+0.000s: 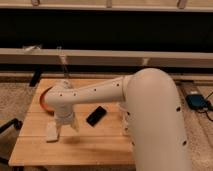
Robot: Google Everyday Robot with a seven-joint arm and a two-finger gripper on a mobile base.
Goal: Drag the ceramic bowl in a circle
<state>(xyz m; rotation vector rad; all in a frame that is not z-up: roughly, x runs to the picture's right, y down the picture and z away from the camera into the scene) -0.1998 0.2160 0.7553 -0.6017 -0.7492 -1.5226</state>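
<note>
**Claw spread over the table, bowl behind it**

The orange bowl sits behind and left of the claw, partly hidden by the arm. A pale block lies just left of the claw. The claw is spread and empty. A black phone lies to its right.

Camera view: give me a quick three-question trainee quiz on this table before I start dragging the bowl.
1. True or false: the black phone lies inside the ceramic bowl.
2. Pick one. The end effector hangs: A) over the floor; B) over the wooden table, between the pale block and the phone; C) inside the bowl.
3. What hides most of the bowl?
Key: 1 false; 2 B; 3 the robot's arm.
</note>
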